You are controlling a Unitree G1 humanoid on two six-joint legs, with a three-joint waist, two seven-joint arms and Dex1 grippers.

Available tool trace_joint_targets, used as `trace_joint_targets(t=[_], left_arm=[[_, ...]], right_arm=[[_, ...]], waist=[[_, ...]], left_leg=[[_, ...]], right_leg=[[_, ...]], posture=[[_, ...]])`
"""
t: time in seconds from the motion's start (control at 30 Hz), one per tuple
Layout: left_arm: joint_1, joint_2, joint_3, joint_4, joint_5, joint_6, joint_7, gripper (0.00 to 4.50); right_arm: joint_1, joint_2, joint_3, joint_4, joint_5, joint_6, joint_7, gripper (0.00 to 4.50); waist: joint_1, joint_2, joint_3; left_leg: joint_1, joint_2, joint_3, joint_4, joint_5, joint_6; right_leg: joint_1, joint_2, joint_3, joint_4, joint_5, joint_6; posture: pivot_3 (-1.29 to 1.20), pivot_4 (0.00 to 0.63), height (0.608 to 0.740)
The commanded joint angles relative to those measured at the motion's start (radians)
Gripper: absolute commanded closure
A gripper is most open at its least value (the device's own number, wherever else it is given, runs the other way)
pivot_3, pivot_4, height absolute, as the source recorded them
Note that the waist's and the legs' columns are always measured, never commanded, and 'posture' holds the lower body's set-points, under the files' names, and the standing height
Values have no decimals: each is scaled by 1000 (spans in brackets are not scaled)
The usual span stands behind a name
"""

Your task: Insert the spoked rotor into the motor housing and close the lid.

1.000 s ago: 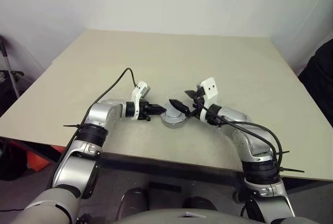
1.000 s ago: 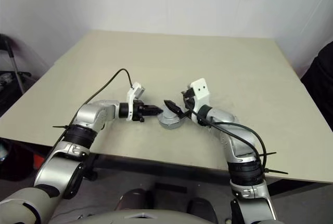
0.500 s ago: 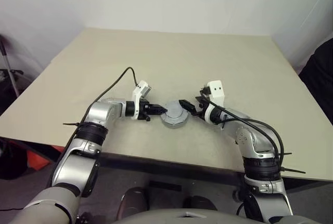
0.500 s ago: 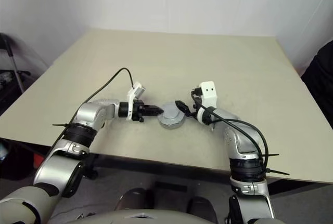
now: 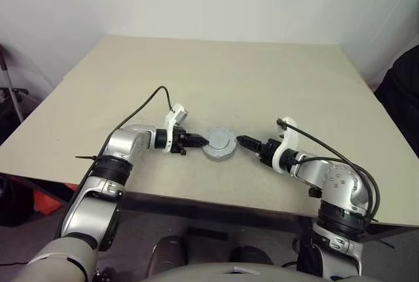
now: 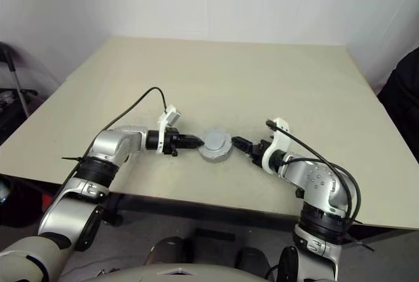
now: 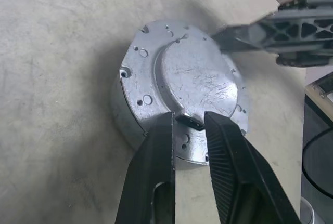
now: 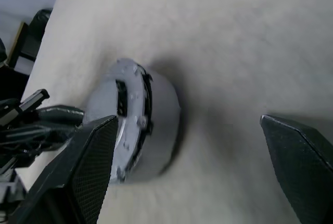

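The motor housing (image 5: pixel 219 144) sits on the beige surface (image 5: pixel 216 79) near its front edge, between the two arms, with the lid (image 7: pixel 190 81) already on top of it, smooth silver face up; the spoked rotor is presumably inside, though nothing of it can be seen. The left tool (image 7: pixel 188 125) lies low against the assembly's left side, its two black fingers drawn narrow around a small dark tab at the lid's rim, most likely to steady the stack or hold the lid square. Whether they truly pinch that tab is hard to tell. The right tool (image 5: pixel 250 143) hangs just beside the housing's right side, its fingers (image 8: pixel 88 167) spread wide and holding nothing.
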Motion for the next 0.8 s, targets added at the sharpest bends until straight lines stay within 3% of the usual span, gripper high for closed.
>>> trace_joint_targets(t=[0.03,0.3,0.8], left_arm=[[16,9,-25,24,28,8,14,3564],[8,13,-22,29,37,2,23,3564],[-2,19,-20,46,50,-12,32,3564]], right_arm=[[-15,23,-55,-8,36,44,-15,28],[-95,162,-132,48,66,64,-52,28],[-138,218,-78,178,66,8,-31,28]], waist=[[0,0,0],[-2,1,-1],[18,1,-1]], left_leg=[[0,0,0,0,0,0],[1,0,0,0,2,-3],[0,0,0,0,4,-7]], right_leg=[[0,0,0,0,0,0],[-1,0,0,2,0,0],[-4,0,0,7,0,0]], posture=[[0,0,740],[0,0,740],[0,0,740]])
